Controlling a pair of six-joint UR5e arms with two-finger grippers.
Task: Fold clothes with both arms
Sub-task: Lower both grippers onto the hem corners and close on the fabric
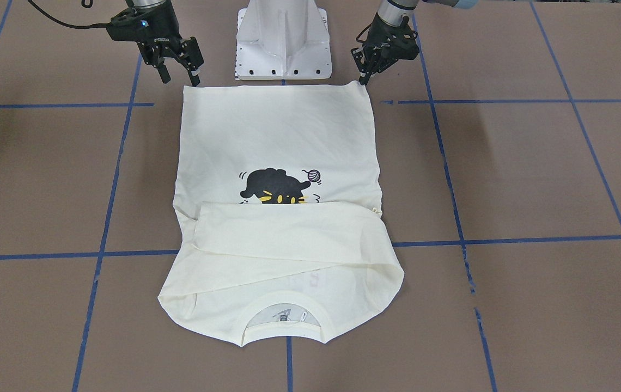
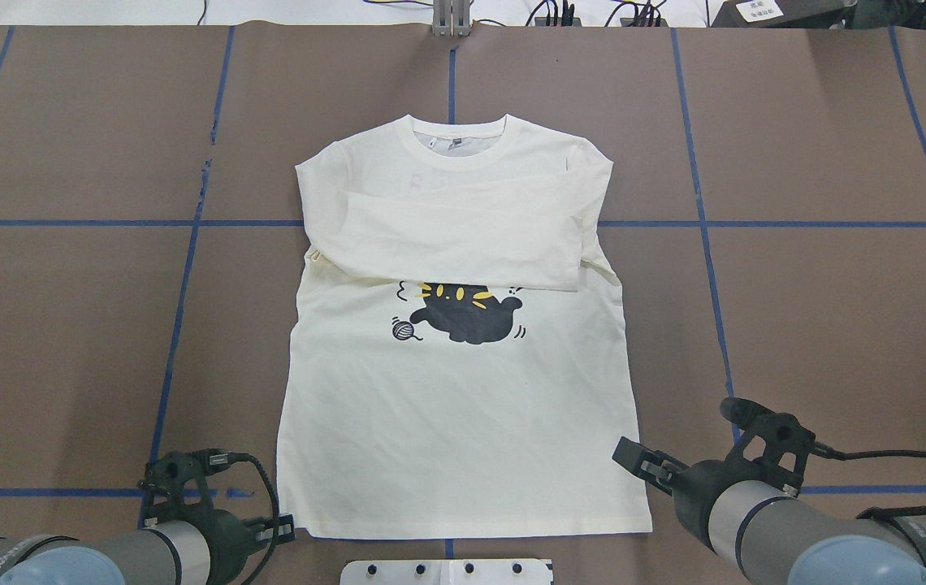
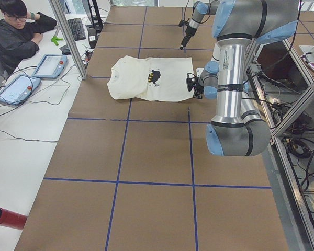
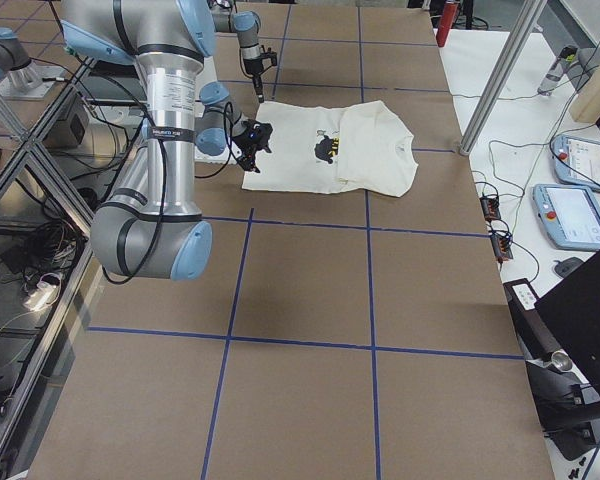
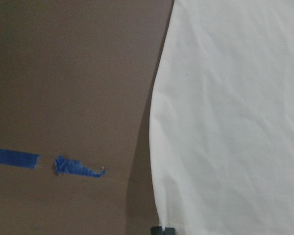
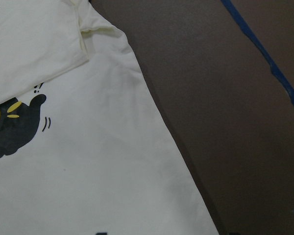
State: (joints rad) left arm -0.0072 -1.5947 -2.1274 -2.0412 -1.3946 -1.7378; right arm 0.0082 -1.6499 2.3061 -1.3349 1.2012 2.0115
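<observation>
- Cream long-sleeved shirt (image 2: pixel 463 406): lies flat, front side up, on the middle of the brown bench (image 2: pixel 65 325); in the overhead view the collar (image 2: pixel 456 138) points to 12 o'clock and the hem (image 2: pixel 463 526) to 6 o'clock, next to the white pedestal base (image 1: pixel 283 38).
- Sleeves (image 2: pixel 463 236): both are folded across the chest, one over the other; they cover the top edge of the black cat print (image 2: pixel 467 317); the yarn ball lies at 8 o'clock of the cat.
- Left pincer (image 1: pixel 366 80): points down at the hem corner at 7 o'clock of the shirt in the overhead view; it is closed and pinches the cloth.
- Right pincer (image 1: pixel 181 76): stands just beside the hem corner at 5 o'clock of the shirt in the overhead view; its fingers are spread well apart and hold nothing.
- Blue tape lines (image 2: pixel 65 221): these divide the bench into a grid; the shirt lies across several lines.
</observation>
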